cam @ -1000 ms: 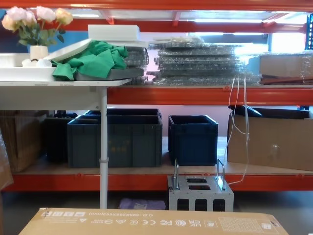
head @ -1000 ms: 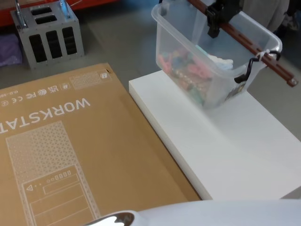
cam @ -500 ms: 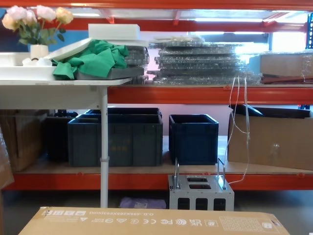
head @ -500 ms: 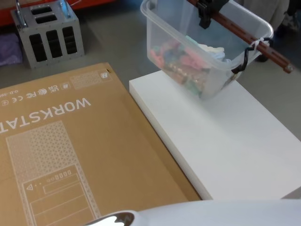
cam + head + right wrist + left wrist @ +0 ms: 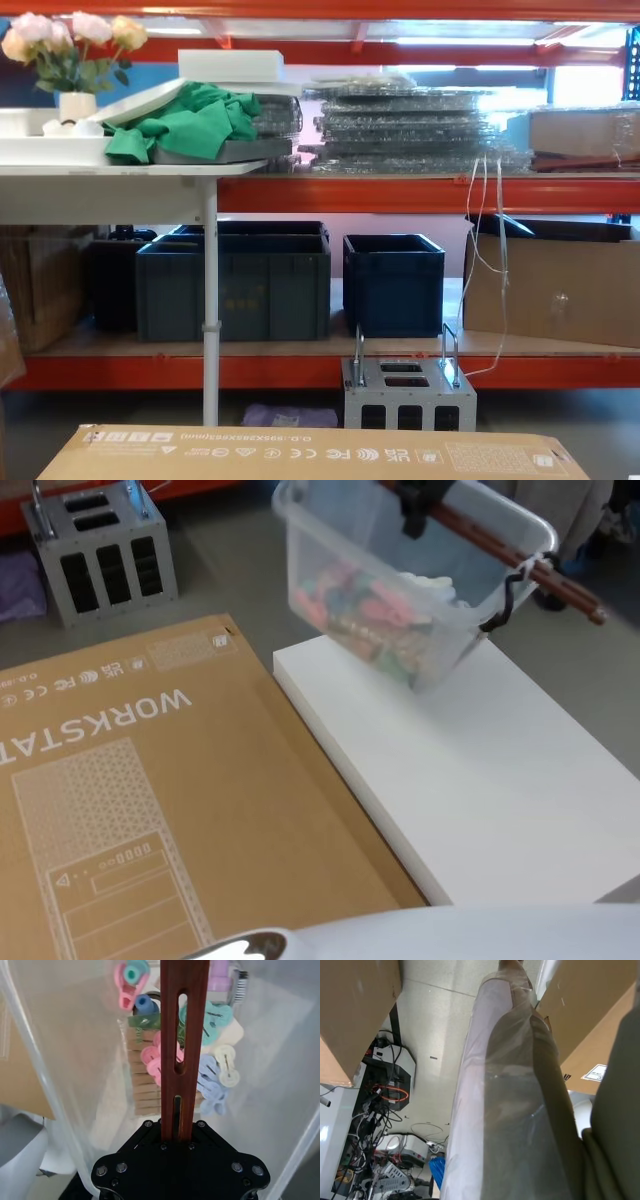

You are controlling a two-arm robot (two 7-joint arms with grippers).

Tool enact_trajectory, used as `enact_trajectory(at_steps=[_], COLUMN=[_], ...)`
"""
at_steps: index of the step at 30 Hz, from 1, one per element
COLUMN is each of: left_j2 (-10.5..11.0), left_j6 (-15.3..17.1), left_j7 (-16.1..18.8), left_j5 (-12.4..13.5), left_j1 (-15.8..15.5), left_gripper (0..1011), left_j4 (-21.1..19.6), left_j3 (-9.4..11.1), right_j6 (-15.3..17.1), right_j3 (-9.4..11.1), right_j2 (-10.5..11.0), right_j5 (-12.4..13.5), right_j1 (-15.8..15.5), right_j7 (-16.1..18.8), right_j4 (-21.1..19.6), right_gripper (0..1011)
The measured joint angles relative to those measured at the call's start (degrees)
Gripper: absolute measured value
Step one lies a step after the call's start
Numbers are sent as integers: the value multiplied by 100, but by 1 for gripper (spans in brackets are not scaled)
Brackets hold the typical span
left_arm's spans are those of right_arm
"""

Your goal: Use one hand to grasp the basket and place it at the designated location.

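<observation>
The basket [image 5: 400, 600], a translucent tub holding pink, blue and mint clips, hangs tilted over the far end of the white slab [image 5: 520, 780]. A reddish-brown handle bar [image 5: 525, 568] runs across its top and is tied on at the right end. My right gripper [image 5: 413, 505] is shut on that bar near its middle. In the right wrist view the black gripper [image 5: 177, 1127] clamps the handle bar [image 5: 181, 1035], with the clips [image 5: 210, 1080] lying in the basket below. My left arm is down beside the cardboard boxes, by the floor.
A large flat cardboard box [image 5: 150, 810] lies left of the slab. A grey metal block [image 5: 95, 550] stands on the floor at the far left. Across the floor, shelving holds dark blue crates [image 5: 394, 285] and a cardboard box [image 5: 550, 285]. Cables [image 5: 380, 1105] lie on the floor.
The basket has moved left and away across the far end of the white slab, carried by my right gripper on its handle bar. The chest view is unchanged.
</observation>
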Motion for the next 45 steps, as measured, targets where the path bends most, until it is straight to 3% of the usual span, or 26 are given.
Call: enact_trajectory(at_steps=[6,22,34,45], left_j2=[2,1,1,1], left_j6=[0,0,0,0], left_j7=[0,0,0,0], left_j5=[2,1,2,1], left_j1=[0,0,0,0], left_gripper=[0,0,0,0], left_j4=[5,5,3,2], left_j3=[0,0,0,0], right_j6=[-243,-542,-644,-796], right_j3=[-88,-287,-413,-513], right_j2=[-218,-424,-456,-463], right_j5=[156,344,460,656], right_j1=[26,84,123,127], right_j7=[106,161,154,159], right_j4=[8,-256,-436,-853], right_gripper=[0,0,0,0])
